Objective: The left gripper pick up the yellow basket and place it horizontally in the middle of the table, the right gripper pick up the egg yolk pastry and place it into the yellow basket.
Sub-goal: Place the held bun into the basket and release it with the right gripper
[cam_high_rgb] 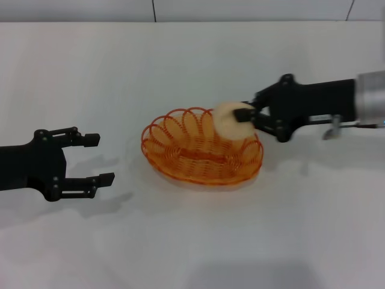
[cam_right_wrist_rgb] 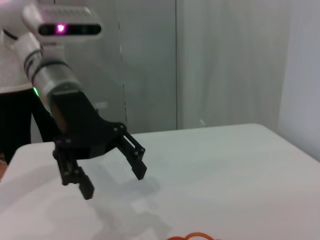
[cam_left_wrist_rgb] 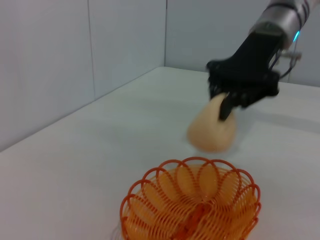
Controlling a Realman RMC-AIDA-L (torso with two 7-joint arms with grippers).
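Observation:
The yellow basket (cam_high_rgb: 203, 146) lies horizontally near the middle of the white table (cam_high_rgb: 192, 241); it also shows in the left wrist view (cam_left_wrist_rgb: 191, 203), and its rim shows in the right wrist view (cam_right_wrist_rgb: 195, 236). My right gripper (cam_high_rgb: 243, 115) is shut on the egg yolk pastry (cam_high_rgb: 231, 120) and holds it above the basket's right rim. In the left wrist view the right gripper (cam_left_wrist_rgb: 226, 102) holds the pastry (cam_left_wrist_rgb: 212, 128) beyond the basket. My left gripper (cam_high_rgb: 99, 159) is open and empty, left of the basket and apart from it; it also shows in the right wrist view (cam_right_wrist_rgb: 114, 180).
The table's far edge meets a grey panelled wall (cam_high_rgb: 180, 9). Bare tabletop lies in front of the basket and behind it.

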